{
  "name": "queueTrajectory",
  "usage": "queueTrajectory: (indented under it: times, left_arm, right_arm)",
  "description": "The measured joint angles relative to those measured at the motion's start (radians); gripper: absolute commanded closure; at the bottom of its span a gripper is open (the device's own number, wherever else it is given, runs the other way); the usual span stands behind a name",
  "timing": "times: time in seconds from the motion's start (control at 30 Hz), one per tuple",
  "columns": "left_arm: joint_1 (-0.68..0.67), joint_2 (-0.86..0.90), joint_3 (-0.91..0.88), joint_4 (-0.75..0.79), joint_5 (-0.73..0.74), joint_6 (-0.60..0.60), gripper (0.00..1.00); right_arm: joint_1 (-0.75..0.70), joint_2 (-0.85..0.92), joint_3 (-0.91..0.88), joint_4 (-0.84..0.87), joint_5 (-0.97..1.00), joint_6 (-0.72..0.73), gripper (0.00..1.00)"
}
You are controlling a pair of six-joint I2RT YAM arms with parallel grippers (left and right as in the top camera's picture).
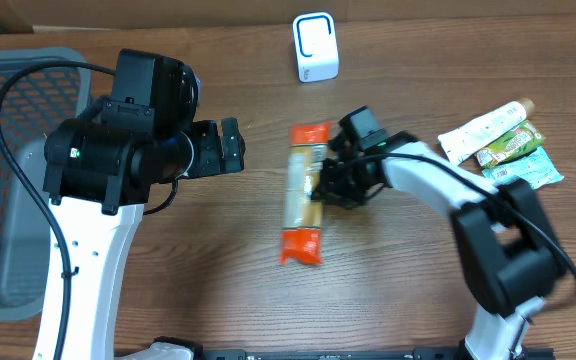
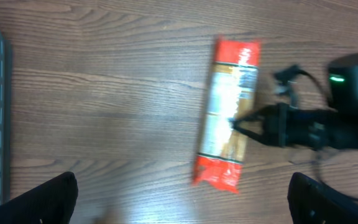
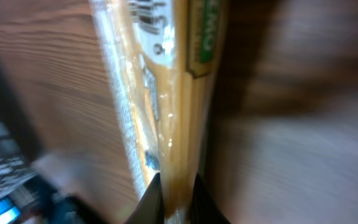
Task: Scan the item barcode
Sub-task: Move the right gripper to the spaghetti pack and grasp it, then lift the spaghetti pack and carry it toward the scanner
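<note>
Far left, I saw a grey mesh basket (image 1: pixel 8 180) sitting on the wooden table (image 1: pixel 198 250), partly under the left arm. The left gripper (image 1: pixel 226 147) hung above bare wood just right of the basket, jaws spread wide and gripping nothing; in the left wrist view only its two dark fingertips (image 2: pixel 48 199) showed at the bottom corners, with the packet beyond them. Next, at the far edge, a small white box (image 1: pixel 315 47) stood upright, well apart from everything else. Below it, near the table's middle, lay the long clear packet (image 1: pixel 303 195) with orange ends, running roughly away from me and slightly tilted. The right gripper (image 1: pixel 320 188) reached in from the right and was clenched on the packet's right long edge, about midway along it. The right wrist view showed both tips pinching the plastic seam, with some printing further up the wrapper, too blurred to read. I could not tell whether the packet was off the table or flat on it. Far right, a few small snack packets (image 1: pixel 498 145) lay bunched together, well apart from the gripper.
</note>
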Motion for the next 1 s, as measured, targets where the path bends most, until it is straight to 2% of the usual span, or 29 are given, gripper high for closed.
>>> queueTrajectory:
  times: [0.17, 0.3, 0.33, 0.37, 0.4, 0.5, 0.6, 0.77, 0.93, 1.0]
  left_arm:
    - [0.000, 0.000, 0.000, 0.000, 0.000, 0.000, 0.01]
    - [0.000, 0.000, 0.000, 0.000, 0.000, 0.000, 0.00]
    - [0.000, 0.000, 0.000, 0.001, 0.000, 0.000, 0.00]
    - [0.000, 0.000, 0.000, 0.000, 0.000, 0.000, 0.00]
    - [0.000, 0.000, 0.000, 0.000, 0.000, 0.000, 0.00]
    - [0.000, 0.000, 0.000, 0.000, 0.000, 0.000, 0.00]
    - [0.000, 0.000, 0.000, 0.000, 0.000, 0.000, 0.00]
    - [0.000, 0.000, 0.000, 0.001, 0.000, 0.000, 0.00]
    - [0.000, 0.000, 0.000, 0.000, 0.000, 0.000, 0.00]
    - [0.000, 0.000, 0.000, 0.001, 0.000, 0.000, 0.00]
  right_arm:
    - [0.027, -0.114, 0.075, -0.321, 0.352, -0.083, 0.96]
    - [0.096, -0.119, 0.103, -0.372, 0.568, -0.126, 0.96]
    - [0.114, -0.119, 0.104, -0.370, 0.597, -0.137, 0.90]
    - [0.139, -0.119, 0.104, -0.364, 0.622, -0.151, 0.78]
    - [0.163, -0.118, 0.104, -0.358, 0.640, -0.163, 0.53]
    - [0.225, -0.114, 0.117, -0.335, 0.674, -0.198, 0.25]
    - [0.249, -0.113, 0.124, -0.326, 0.669, -0.225, 0.14]
    - [0.194, -0.111, 0.124, -0.336, 0.618, -0.238, 0.10]
    - [0.085, -0.109, 0.124, -0.338, 0.483, -0.335, 0.00]
    - [0.080, -0.107, 0.123, -0.325, 0.453, -0.365, 0.00]
